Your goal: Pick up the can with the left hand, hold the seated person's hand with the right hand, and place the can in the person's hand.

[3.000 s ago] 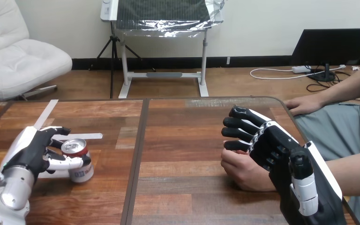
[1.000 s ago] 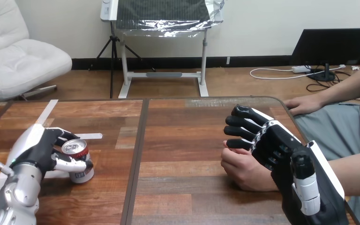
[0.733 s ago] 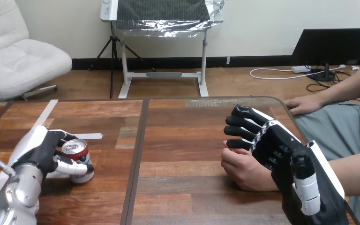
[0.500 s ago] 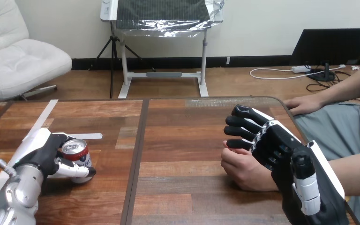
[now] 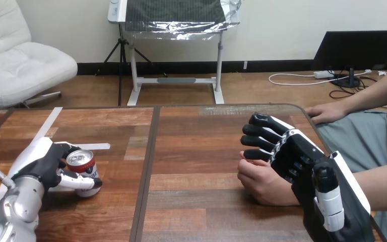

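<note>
A red-and-white can (image 5: 83, 171) stands upright on the wooden table (image 5: 196, 151) near its left front. My left hand (image 5: 43, 164) is shut on it, thumb curled across the can's front and fingers behind it. At the right, the person's hand (image 5: 262, 184) rests on the table as a loose fist. My right hand (image 5: 295, 156) lies over its back and wrist, with mostly open fingers (image 5: 257, 141) stretched left across the top of it.
The person's other hand (image 5: 327, 112) rests at the table's far right corner. Strips of white tape (image 5: 50, 121) lie on the table's left part. A dark seam (image 5: 148, 161) runs down the table between my two hands.
My left hand has opened slightly round the can and the left forearm has shifted slightly left. The can, my right hand and the person's hand have stayed put.
</note>
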Controlling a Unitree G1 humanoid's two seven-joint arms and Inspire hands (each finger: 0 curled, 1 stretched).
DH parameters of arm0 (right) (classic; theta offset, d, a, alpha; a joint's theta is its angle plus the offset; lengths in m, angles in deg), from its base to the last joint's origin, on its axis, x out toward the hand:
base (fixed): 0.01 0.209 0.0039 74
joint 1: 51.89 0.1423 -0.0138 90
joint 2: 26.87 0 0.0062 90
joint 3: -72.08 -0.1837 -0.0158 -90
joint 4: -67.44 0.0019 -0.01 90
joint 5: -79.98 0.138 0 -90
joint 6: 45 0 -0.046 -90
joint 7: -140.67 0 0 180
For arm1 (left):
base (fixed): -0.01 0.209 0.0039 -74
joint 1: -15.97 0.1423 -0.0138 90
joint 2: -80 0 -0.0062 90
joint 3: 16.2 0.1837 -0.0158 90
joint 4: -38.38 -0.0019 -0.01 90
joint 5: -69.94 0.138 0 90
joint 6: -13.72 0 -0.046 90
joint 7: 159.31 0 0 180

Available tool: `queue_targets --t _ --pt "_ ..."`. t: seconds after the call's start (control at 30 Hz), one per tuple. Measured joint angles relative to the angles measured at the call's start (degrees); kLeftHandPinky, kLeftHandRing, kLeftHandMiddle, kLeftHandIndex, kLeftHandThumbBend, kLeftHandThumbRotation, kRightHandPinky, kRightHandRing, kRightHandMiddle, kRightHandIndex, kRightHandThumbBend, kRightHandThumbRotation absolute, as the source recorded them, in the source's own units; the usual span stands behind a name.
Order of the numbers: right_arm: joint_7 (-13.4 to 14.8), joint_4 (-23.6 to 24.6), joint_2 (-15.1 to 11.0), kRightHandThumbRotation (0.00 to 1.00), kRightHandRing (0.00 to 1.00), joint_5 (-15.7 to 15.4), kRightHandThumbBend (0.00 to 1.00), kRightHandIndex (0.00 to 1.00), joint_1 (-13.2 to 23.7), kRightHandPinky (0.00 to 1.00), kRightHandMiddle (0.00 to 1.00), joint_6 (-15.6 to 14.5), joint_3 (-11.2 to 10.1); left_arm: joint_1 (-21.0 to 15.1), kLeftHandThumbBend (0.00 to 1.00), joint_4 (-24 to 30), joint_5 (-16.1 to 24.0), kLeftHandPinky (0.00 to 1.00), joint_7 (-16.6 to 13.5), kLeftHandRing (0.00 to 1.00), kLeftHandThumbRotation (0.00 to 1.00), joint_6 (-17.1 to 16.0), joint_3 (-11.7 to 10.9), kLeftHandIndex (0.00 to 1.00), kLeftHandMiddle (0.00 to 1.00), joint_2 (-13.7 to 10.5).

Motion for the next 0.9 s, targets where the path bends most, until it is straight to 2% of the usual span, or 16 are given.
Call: queue_targets --t 0.5,0.63,0.9 --pt "0.00 0.00 0.01 0.94 0.81 0.00 0.93 0.83 0.00 0.76 0.82 0.00 0.00 -0.65 0.81 -0.01 -0.04 0.68 -0.07 0.73 0.07 0.01 0.00 0.73 0.74 0.01" --pt "0.03 0.00 0.03 0.94 0.81 -0.01 0.93 0.83 0.00 0.75 0.82 0.00 0.00 -1.02 0.81 -0.01 -0.15 0.59 -0.33 0.66 0.02 0.02 -0.01 0.71 0.69 0.06" --pt "0.08 0.00 0.05 0.94 0.80 -0.08 0.94 0.83 0.00 0.75 0.82 0.00 0.00 -1.46 0.81 -0.01 -0.37 0.51 -1.66 0.59 0.00 0.03 -0.09 0.67 0.64 0.33"
